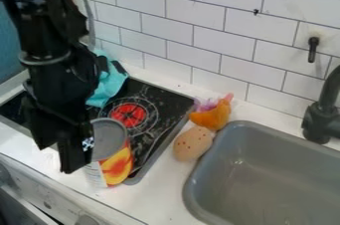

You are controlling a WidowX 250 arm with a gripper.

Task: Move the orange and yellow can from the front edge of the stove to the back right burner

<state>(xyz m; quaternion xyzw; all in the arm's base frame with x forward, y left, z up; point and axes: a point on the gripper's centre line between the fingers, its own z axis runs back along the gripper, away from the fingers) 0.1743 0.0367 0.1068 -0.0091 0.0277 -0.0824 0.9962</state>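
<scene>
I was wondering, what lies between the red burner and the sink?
The camera view shows the stove's edge, then a tan, speckled toy on the counter, between the burner and the sink.

Stove [166, 100] L, sink [191, 189] R, toys [193, 144] btwn; can [117, 165] at stove's front, cloth [110, 85] at back.

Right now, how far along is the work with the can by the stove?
Done: the gripper has reached the can at the front edge of the stove. In hand: the can at most; I can't tell whether it is gripped or lifted. Left: probably placing or releasing it, as the gripper is not yet clear of it.
</scene>
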